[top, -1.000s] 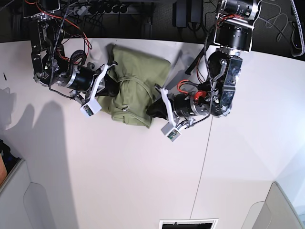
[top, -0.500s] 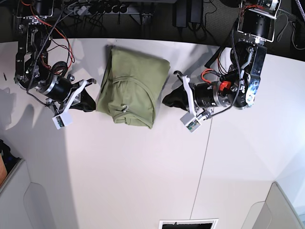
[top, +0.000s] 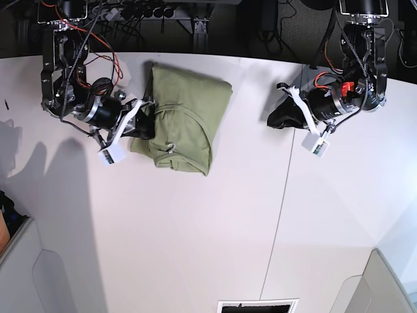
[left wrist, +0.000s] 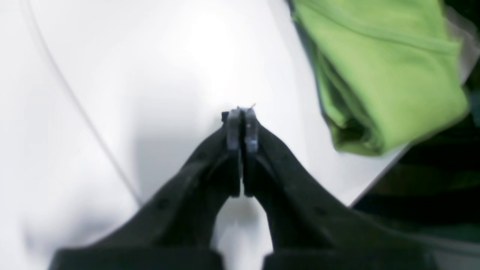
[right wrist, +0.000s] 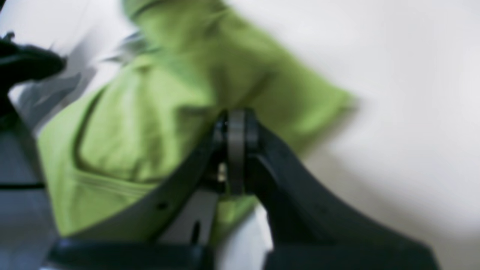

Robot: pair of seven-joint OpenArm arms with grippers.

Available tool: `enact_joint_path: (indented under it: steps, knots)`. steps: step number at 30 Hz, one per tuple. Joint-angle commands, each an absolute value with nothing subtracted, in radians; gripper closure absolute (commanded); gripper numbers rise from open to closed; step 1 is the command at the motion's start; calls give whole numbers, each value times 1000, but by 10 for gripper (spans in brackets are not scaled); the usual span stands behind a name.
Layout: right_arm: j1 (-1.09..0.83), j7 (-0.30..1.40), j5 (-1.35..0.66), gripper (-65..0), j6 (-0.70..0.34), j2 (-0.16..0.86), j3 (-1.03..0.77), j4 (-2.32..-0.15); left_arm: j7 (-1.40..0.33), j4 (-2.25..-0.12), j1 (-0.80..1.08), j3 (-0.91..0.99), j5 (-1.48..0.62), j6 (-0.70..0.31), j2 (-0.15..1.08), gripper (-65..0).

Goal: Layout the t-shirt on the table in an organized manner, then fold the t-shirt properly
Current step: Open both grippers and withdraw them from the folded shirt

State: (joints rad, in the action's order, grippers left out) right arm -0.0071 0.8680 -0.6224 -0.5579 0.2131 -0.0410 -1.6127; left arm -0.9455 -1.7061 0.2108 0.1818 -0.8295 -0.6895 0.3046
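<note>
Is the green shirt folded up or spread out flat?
Folded. The olive-green cotton t-shirt lies as a compact, layered bundle on the white table, no sleeves spread out.

You have the t-shirt (top: 186, 120) lying folded into a compact olive-green bundle at about 11 o'clock on the table (top: 195, 235), close to its far edge. Its layers are stacked, with a seam or collar line curving across the top and soft wrinkles at the near end. The table is matte white, with a thin dark seam at 3 o'clock.
</note>
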Motion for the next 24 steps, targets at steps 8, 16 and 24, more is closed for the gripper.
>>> enact_joint_path:
  steps: [8, 16, 24]
  knots:
    - [9, 834, -636, 0, -565, 213, 10, -1629, -936, -1862, 388, 348, -857, -698, 314, 0]
    - [7, 888, -637, 0, -565, 226, -88, -1674, -941, -1926, 576, 514, -936, -698, 313, 0]
    - [-20, 957, -796, 0, -566, 318, -220, -1681, -947, -2021, 747, 546, -891, -698, 307, 0]
